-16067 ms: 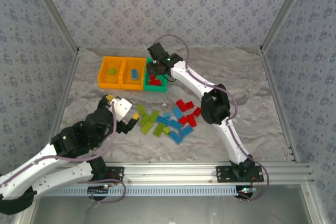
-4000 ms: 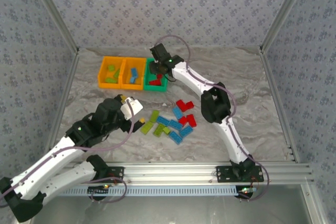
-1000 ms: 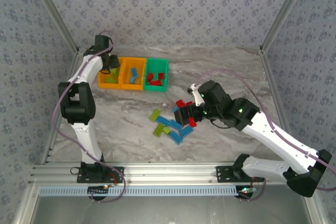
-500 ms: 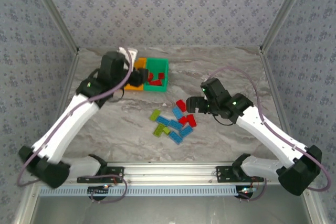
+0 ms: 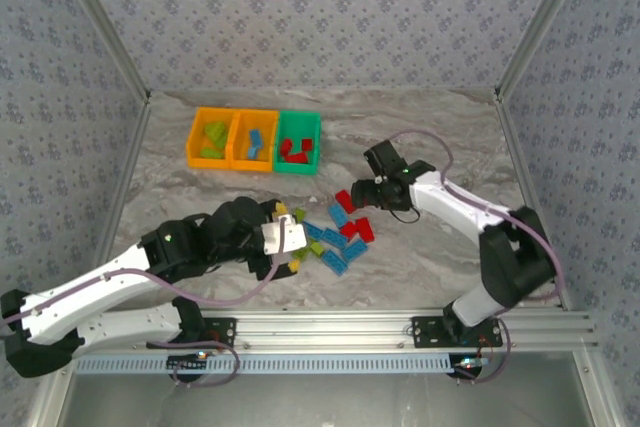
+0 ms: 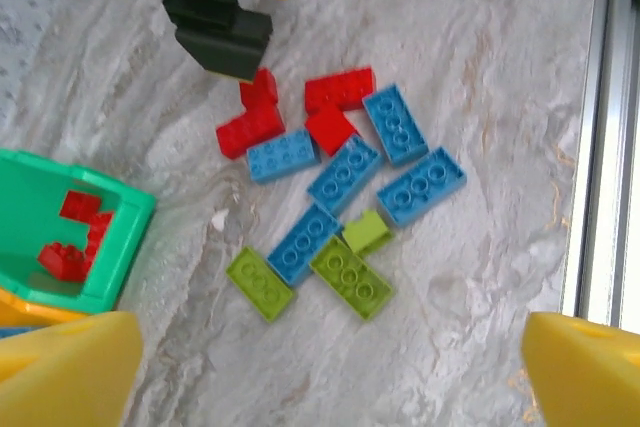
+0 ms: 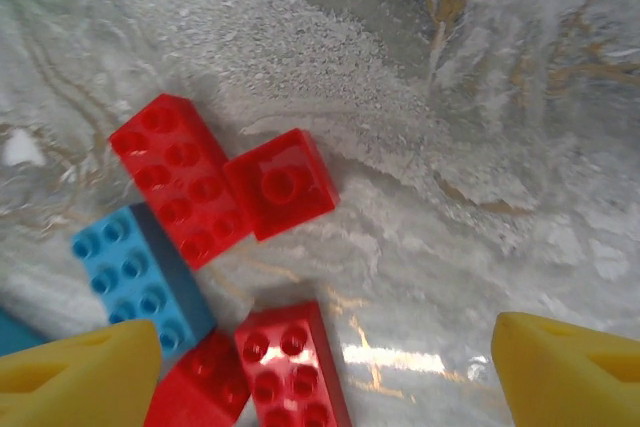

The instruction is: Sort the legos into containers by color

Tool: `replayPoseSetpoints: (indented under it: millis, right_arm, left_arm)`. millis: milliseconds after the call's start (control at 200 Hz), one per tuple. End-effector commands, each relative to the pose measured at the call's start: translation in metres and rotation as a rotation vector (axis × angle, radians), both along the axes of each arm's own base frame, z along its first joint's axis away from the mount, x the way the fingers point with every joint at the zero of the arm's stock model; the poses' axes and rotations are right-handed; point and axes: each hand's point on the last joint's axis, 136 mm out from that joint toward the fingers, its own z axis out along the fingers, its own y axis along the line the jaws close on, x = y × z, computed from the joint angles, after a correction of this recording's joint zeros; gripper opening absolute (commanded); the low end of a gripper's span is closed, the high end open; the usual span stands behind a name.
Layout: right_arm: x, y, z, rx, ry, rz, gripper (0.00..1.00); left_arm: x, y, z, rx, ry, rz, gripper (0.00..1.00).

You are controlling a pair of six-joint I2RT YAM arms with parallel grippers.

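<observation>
As the right gripper point(image 7: 325, 372) hangs wide open over red legos point(image 7: 180, 177) at the pile's 2 o'clock, and the left gripper point(image 5: 285, 237) likewise at its 8 o'clock, nothing is held. Unsorted legos point(image 5: 335, 237) loose mid-table; containers point(image 5: 232, 137) at 11 o'clock. Likely light, rigid, slick: pinch the long flat sides. Marbled table point(image 5: 430, 137) flat; patterned walls point(image 5: 320, 17) well apart.

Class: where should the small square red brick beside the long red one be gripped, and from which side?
From above, pinch the square red brick across its two free opposite walls; another wall abuts the long red brick, blocking a finger.
</observation>
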Motion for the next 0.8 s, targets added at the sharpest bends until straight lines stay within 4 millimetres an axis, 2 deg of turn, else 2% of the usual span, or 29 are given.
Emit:
replayPoseSetpoints:
  millis: [0, 205, 275, 445, 525, 665, 795]
  right_arm:
    - [0.024, 0.011, -0.004, 0.037, -0.019, 0.009, 0.84]
    - [0.035, 0.005, -0.041, -0.001, 0.058, -0.028, 0.68]
    - [0.034, -0.001, -0.048, -0.008, 0.073, -0.048, 0.61]
    - [0.027, -0.003, -0.067, 0.091, 0.139, -0.066, 0.57]
    - [0.024, -0.007, -0.075, 0.114, 0.164, -0.091, 0.46]
    - [0.024, -0.012, -0.073, 0.149, 0.164, -0.115, 0.33]
    - [0.028, -0.012, -0.047, 0.163, 0.1, -0.113, 0.23]
  left_arm:
    - [0.004, 0.005, 0.005, 0.024, -0.072, -0.02, 0.99]
    - [0.012, 0.013, -0.006, 0.072, -0.098, 0.023, 0.99]
    - [0.012, 0.014, -0.008, 0.079, -0.104, 0.026, 0.99]
    - [0.013, 0.015, -0.009, 0.081, -0.114, 0.023, 0.99]
    - [0.013, 0.015, -0.01, 0.08, -0.116, 0.028, 0.99]
    - [0.015, 0.017, -0.01, 0.077, -0.128, 0.033, 0.99]
    - [0.018, 0.018, -0.008, 0.071, -0.145, 0.05, 0.99]
